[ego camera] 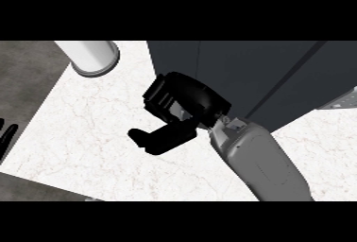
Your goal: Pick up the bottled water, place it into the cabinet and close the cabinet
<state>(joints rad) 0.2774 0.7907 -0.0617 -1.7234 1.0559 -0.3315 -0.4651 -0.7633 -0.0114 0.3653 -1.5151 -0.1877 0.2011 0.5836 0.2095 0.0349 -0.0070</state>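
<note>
A dark grey cabinet (265,75) fills the upper right of the head view, its front faces showing as shut panels. My right hand (185,101) lies against the cabinet's left front corner. Its fingers (162,94) are only loosely bent and its thumb (150,138) sticks out to the lower left; nothing is held in it. A white cylinder with a grey rim (90,56) stands at the counter's far left corner; I cannot tell whether it is the bottled water. Only the fingers of my left hand (6,139) show at the left edge, straight and resting.
The white marble counter (90,127) spreads left of and below the cabinet, and its left edge runs diagonally over a dark floor (28,66). A pale grey part (342,99) juts out at the cabinet's right side.
</note>
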